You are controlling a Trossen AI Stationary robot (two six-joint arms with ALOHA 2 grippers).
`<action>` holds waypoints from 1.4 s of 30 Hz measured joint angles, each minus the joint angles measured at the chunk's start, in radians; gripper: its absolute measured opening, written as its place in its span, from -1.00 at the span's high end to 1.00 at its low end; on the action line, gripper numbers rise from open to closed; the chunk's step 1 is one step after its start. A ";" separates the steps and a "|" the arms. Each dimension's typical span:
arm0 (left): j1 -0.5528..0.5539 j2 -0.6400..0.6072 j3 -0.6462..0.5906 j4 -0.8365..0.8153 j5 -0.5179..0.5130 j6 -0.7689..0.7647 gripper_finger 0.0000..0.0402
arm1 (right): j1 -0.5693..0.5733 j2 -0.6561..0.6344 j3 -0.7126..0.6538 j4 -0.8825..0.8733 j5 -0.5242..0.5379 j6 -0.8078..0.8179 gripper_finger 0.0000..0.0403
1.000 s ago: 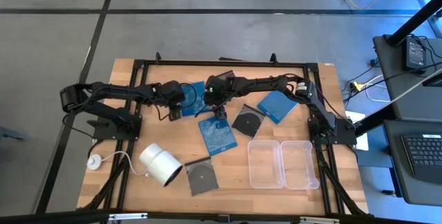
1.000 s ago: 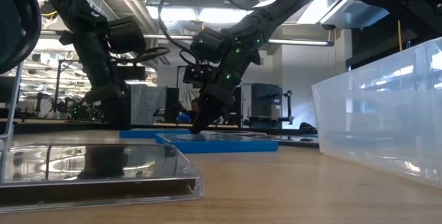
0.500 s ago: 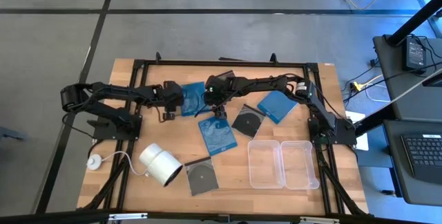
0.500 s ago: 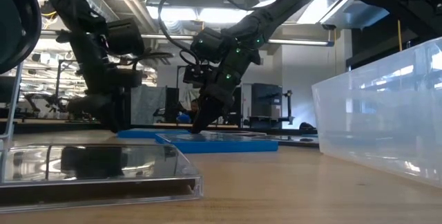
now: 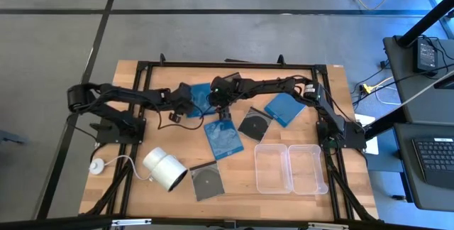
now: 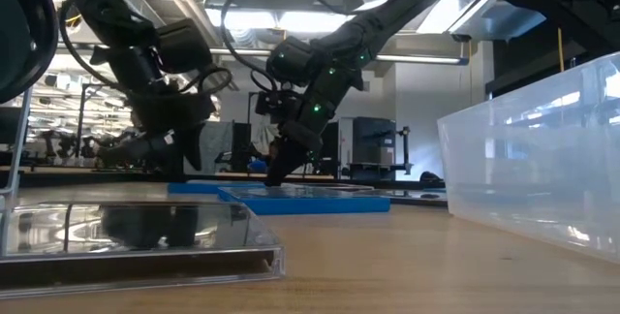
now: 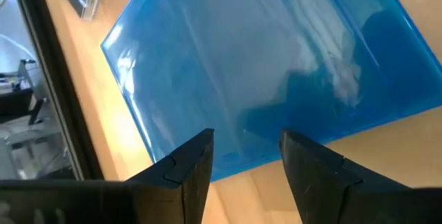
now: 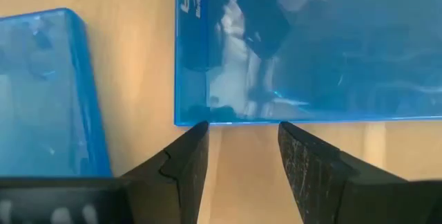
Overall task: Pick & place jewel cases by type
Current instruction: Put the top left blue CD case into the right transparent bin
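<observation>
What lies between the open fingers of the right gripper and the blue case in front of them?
Only bare wood of the table, seen in the right wrist view. The right gripper is open just short of the near edge of the blue case.

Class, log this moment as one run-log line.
left gripper: open, at far blue case | right gripper: open, at middle blue case | trays: empty

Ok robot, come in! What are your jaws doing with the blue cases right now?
Left gripper open at far blue case. Right gripper open at middle blue case edge. Nothing held, nothing blocking.
</observation>
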 joint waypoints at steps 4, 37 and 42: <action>-0.003 0.007 -0.003 0.010 -0.046 -0.047 0.16 | -0.003 0.000 0.000 0.000 0.000 0.025 0.11; -0.287 0.028 -0.012 0.131 -0.190 -0.227 0.16 | -0.008 0.068 0.010 -0.045 -0.015 0.076 0.11; -0.301 0.027 -0.010 0.050 -0.191 -0.280 0.16 | -0.010 0.075 0.012 -0.033 -0.033 0.074 0.11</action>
